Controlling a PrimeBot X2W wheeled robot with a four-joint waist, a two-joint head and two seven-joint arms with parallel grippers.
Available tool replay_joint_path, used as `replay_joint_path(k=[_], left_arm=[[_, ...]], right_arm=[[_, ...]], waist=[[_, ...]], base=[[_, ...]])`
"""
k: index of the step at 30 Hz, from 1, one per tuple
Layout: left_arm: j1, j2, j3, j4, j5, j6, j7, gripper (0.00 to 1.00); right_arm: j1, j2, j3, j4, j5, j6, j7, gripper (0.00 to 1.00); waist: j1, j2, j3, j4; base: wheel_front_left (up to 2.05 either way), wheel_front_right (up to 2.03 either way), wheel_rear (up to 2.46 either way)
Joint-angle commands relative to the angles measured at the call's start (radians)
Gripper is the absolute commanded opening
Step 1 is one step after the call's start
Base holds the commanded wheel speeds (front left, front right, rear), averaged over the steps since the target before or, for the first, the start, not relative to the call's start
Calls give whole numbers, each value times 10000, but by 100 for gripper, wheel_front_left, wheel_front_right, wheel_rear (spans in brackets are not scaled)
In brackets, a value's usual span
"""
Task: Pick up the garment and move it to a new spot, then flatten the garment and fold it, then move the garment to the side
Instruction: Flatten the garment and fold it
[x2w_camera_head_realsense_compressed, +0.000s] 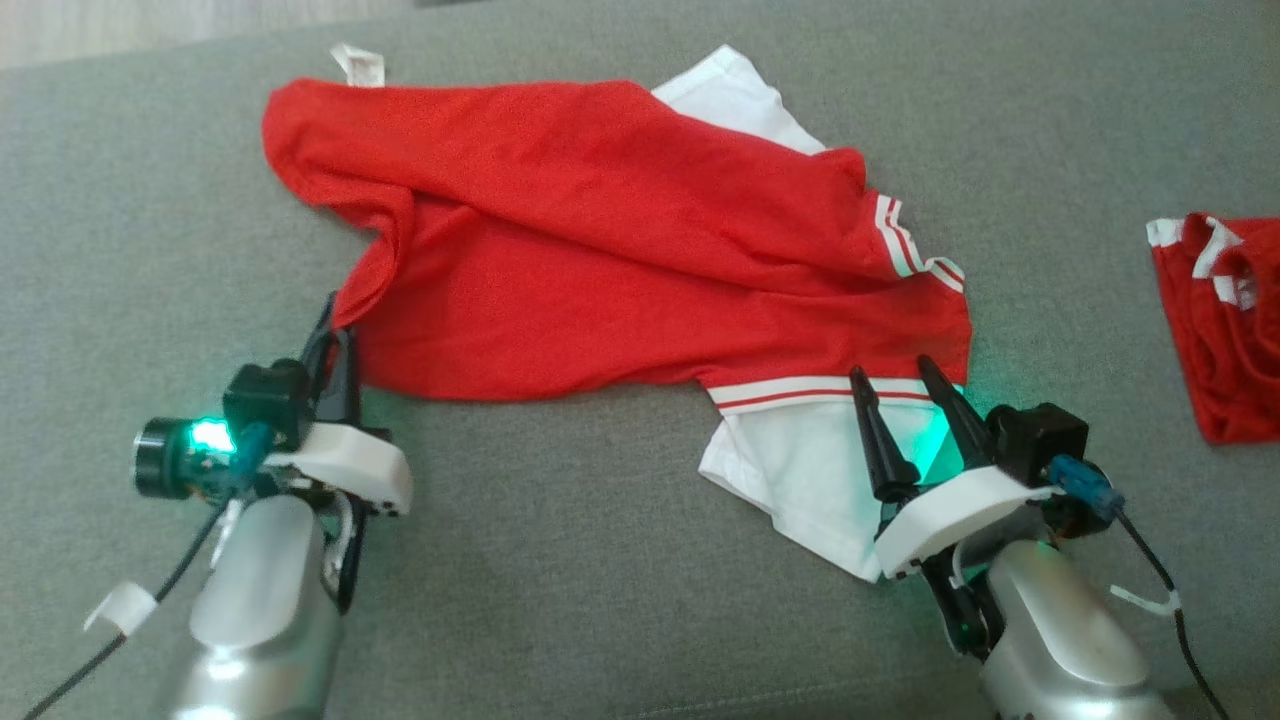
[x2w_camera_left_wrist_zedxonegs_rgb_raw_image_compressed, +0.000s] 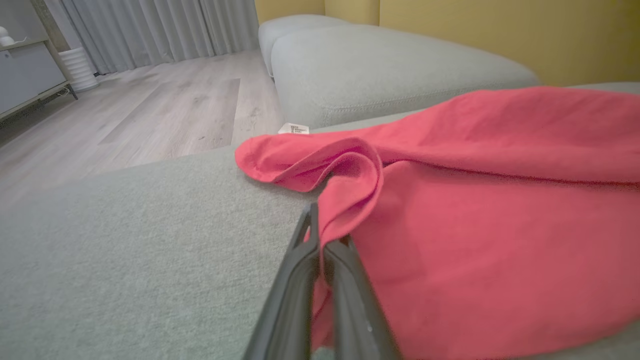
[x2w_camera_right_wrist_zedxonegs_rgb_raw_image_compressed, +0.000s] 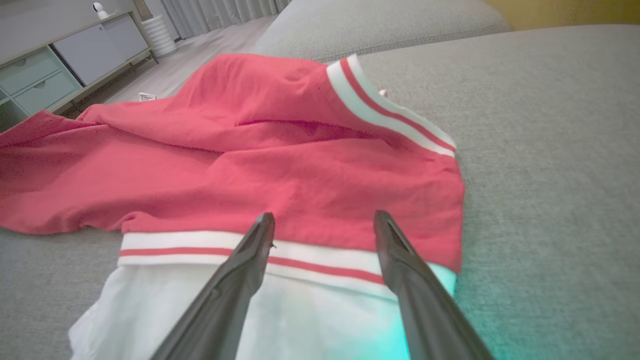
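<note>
red garment (x2w_camera_head_realsense_compressed: 600, 250), second red garment (x2w_camera_head_realsense_compressed: 1225, 330), one sofa (x2w_camera_head_realsense_compressed: 550, 580)

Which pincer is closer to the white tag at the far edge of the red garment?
Left. The left pincer is shut on the red garment, on the same side as the tag; the right pincer is open at the striped band, farther across.

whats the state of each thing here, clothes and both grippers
red garment: rumpled, not flat, lying on the grey cushion
left gripper: shut on the red garment's edge
right gripper: open, poised over the white sleeve
second red garment: folded, lying apart at the head view's right edge
</note>
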Motion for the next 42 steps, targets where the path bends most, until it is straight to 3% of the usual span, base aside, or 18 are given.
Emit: replay_joint_path(k=[1,11,22,28,39,40,41,42], left_arm=[[72,151,297,-539,-73,-91,-51,0],[1161,-307,327,-3057,-609,-975,-51,0],[2258,-565,-602,-4123,-1367,-1165,-51,0],[2102,-644,-662,-3567,-1977,-1174,-51,0],[916,-583,718,-1160,-2338,-932,-51,0],[743,-550,828,-871,-2338,-887,-51,9],[571,-499,894,-613,-2275,-819,-51,41],[421,-480,965,-290,-2245,-729,-51,94]], right_arm=[[163,99,249,-199,109,-7,-63,100],[521,99,300,-264,403,-7,-63,100],[632,99,288,-272,492,-7,-63,100],[526,99,410,-242,413,-7,-63,100],[331,99,279,-80,58,-7,-63,100],[319,99,292,-72,42,-7,-63,100],[308,99,294,-57,26,-7,-63,100],[303,99,289,-40,17,-7,-63,100]], waist=[[0,0,-232,76],[0,0,-923,652],[0,0,-1072,1464],[0,0,-829,1455],[0,0,-539,865],[0,0,-506,818],[0,0,-483,788],[0,0,-467,767]], base=[[0,0,0],[0,0,0],[0,0,0],[0,0,0],[0,0,0],[0,0,0],[0,0,0],[0,0,0]])
